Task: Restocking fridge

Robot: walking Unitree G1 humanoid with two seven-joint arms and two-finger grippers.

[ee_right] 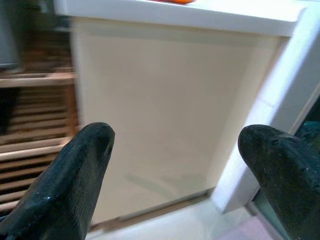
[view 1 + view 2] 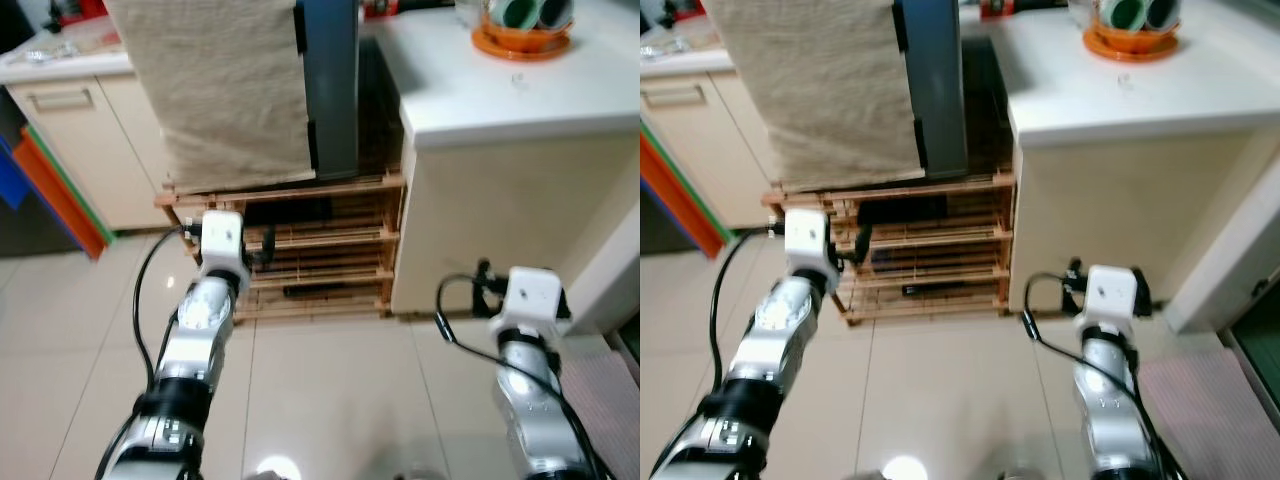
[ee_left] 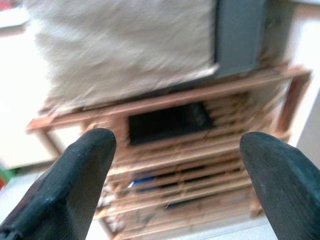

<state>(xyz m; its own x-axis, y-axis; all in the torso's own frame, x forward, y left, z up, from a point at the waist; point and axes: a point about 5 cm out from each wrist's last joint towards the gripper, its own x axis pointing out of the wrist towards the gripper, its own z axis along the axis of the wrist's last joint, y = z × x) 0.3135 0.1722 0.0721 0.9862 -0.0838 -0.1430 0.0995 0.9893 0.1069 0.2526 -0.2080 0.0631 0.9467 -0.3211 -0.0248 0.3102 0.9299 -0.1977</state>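
Observation:
A small grey fridge (image 2: 332,90), draped in front with a beige cloth (image 2: 225,95), stands on a low wooden slatted rack (image 2: 335,250). My left gripper (image 3: 175,150) is held out low toward the rack, open, with nothing between its black fingers (image 3: 82,170). My right gripper (image 1: 175,145) is also open and empty. It points at the cream side panel (image 1: 165,115) of the counter, to the right of the rack. Both silver arms reach forward over the tiled floor (image 2: 330,400).
A white counter (image 2: 530,95) stands right of the fridge, with an orange tray (image 2: 522,42) of cups at its back. Cream cabinets (image 2: 85,140) are on the left, and orange and blue boards (image 2: 55,190) lean beside them. A grey mat (image 2: 610,390) lies at the far right.

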